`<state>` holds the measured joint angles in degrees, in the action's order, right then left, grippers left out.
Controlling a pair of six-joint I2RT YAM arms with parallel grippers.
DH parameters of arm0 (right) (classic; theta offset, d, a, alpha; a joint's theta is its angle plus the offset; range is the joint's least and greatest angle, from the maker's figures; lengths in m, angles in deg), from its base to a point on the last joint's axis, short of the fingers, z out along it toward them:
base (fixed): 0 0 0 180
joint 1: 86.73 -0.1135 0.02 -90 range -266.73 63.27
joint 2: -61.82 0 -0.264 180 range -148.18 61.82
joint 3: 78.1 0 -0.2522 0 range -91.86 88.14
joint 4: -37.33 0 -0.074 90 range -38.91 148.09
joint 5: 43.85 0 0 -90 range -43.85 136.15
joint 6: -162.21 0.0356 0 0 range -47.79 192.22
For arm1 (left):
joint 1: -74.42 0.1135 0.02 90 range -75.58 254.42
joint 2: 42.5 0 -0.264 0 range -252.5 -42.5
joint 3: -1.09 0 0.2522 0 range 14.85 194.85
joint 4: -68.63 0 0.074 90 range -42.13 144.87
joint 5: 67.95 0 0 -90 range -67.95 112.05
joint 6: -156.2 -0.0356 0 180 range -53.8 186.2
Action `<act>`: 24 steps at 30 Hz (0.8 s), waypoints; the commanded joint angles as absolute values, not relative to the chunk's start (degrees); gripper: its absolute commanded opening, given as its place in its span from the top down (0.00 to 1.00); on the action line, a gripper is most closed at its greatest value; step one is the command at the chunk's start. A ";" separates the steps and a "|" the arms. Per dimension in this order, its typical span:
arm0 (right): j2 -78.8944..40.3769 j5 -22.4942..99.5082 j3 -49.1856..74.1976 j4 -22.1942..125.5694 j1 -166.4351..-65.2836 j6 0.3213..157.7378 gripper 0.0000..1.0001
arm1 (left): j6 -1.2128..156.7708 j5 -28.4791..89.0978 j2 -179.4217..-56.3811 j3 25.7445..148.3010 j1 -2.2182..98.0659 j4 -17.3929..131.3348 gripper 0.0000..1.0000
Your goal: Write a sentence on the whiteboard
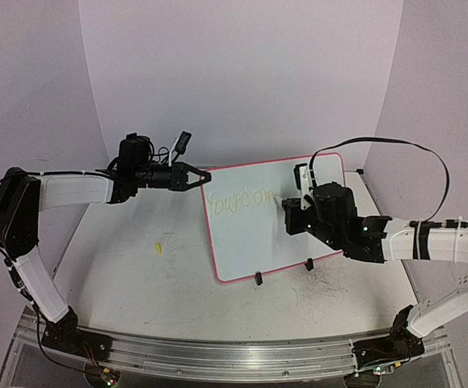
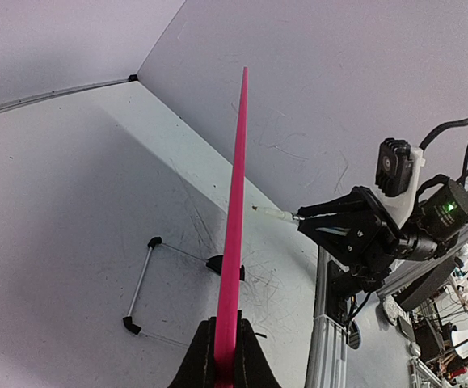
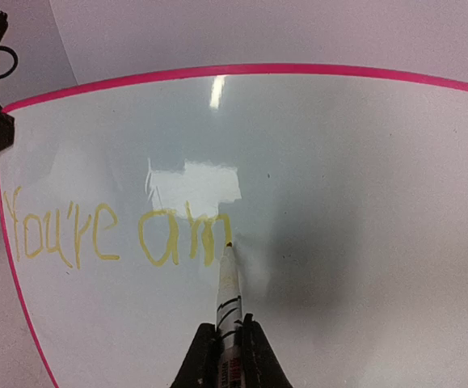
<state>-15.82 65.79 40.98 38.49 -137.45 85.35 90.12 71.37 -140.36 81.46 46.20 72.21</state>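
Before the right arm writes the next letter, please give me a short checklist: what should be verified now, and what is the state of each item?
1. Left gripper shut on the edge of the large white rectangular whiteboard with pink border: ok.
2. Right gripper shut on the thin pale marker pen: ok.
3. Pen tip at the board, just after the last letter: ok.
4. Yellow handwritten sentence readable, "You're am" so far: ok.
5. Bare board to the right for more letters: ok.
6. Two black clip feet resting firmly: cannot tell.

left fingers (image 1: 195,169) clamp the whiteboard (image 1: 254,242) edge beside the yellow sentence (image 1: 240,200)
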 commanded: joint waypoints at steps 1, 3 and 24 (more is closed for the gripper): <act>-12.45 67.21 40.16 36.94 -137.10 83.49 1.00 | 89.06 69.49 -137.99 81.03 46.31 70.16 1.00; -12.29 67.26 40.79 37.01 -136.70 83.25 1.00 | 89.14 69.52 -138.04 80.98 46.30 70.16 1.00; -13.49 65.27 42.43 34.49 -133.56 82.58 1.00 | 89.23 69.71 -138.31 81.04 46.30 70.16 1.00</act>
<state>-13.16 64.52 42.30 37.30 -133.94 82.76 90.08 71.35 -140.25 81.46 46.12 72.19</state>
